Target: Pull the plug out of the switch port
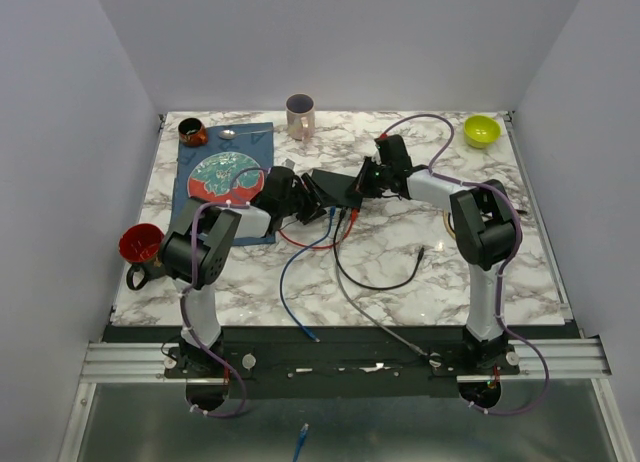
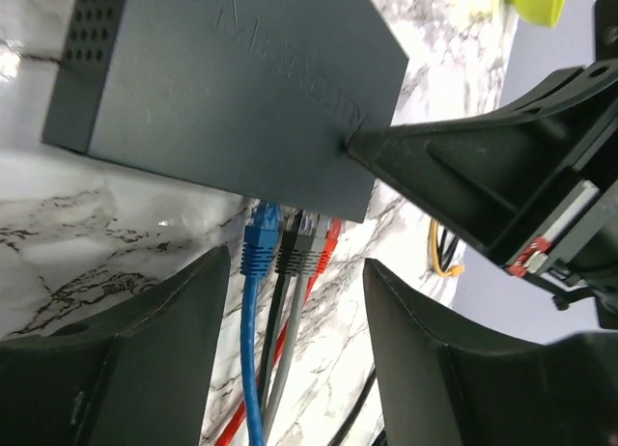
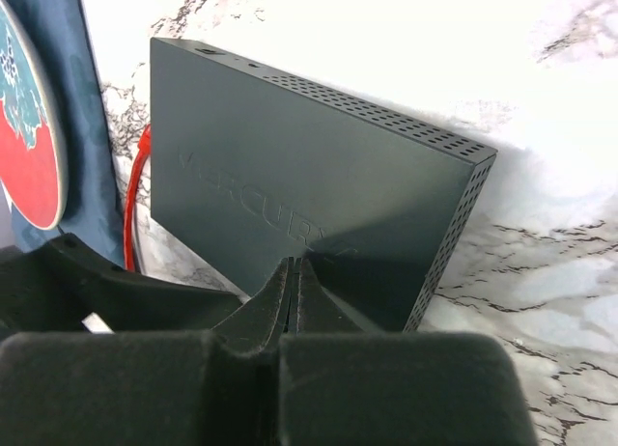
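The marble table (image 1: 400, 272) carried everything, with a blue mat (image 1: 255, 142) at its far left and a red-and-teal plate (image 1: 220, 177) lying on the mat. Both arms reached in toward the middle of the table, where the switch (image 1: 335, 185) sat just right of the mat, its socket edge turned toward the near edge of the table. A pale mug (image 1: 300, 115) stood at the far edge, a green bowl (image 1: 482, 130) at the far right corner and a red mug (image 1: 142, 244) at the left edge, all well apart from the switch.

The right gripper (image 3: 293, 267) had its jaws fully together and gripped nothing; its joined tips touched the flat top of the switch (image 3: 290, 195). The left gripper (image 2: 294, 263) stood partly spread at the socket edge of the switch (image 2: 241, 89), one finger on either side of the row of plugs, with a gap showing between each finger and the plugs, so it had hold of nothing.

Four plugs sat in the sockets side by side: the blue plug (image 2: 259, 243), the black plug (image 2: 287, 248), the grey plug (image 2: 307, 248) and the red plug (image 2: 331, 238), their cables trailing toward the near edge
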Controlling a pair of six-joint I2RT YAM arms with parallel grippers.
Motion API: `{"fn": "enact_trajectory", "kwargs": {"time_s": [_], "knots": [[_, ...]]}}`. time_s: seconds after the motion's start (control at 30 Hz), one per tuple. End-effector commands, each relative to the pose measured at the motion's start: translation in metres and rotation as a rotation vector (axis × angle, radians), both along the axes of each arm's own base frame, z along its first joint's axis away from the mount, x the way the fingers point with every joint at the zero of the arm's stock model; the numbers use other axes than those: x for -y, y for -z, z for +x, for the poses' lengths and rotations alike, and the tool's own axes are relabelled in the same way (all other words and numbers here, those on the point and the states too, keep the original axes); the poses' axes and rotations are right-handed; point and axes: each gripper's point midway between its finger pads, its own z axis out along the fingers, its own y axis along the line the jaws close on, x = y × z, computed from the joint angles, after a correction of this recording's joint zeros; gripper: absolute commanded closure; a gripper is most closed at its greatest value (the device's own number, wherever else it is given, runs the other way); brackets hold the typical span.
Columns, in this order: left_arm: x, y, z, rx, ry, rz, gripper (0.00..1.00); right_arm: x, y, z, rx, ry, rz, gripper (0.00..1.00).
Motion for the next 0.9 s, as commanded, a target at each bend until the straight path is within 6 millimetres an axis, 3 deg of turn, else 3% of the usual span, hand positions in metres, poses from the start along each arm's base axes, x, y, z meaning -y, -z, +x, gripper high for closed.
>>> {"fn": "enact_trajectory", "kwargs": {"time_s": [0.0,0.3,0.53,0.67,0.87], "knots": [[-0.003,0.025,-0.005,-0.035,-0.014,0.062,0.33,0.004,0.019,-0.007,-0.049,0.015,-0.021,0.99],[-0.007,0.037,0.0,-0.055,-0.062,0.072,0.41,0.005,0.024,-0.009,-0.058,0.016,-0.026,0.99],[0.005,0.039,0.004,-0.067,-0.04,0.015,0.58,0.006,0.028,-0.011,-0.066,0.014,-0.029,0.99],[0.007,0.042,0.003,-0.076,-0.044,-0.005,0.59,0.007,0.029,-0.01,-0.065,0.014,-0.03,0.99],[0.01,0.031,0.007,-0.054,-0.073,-0.089,0.55,0.006,0.031,-0.011,-0.069,0.011,-0.028,0.99]]}}
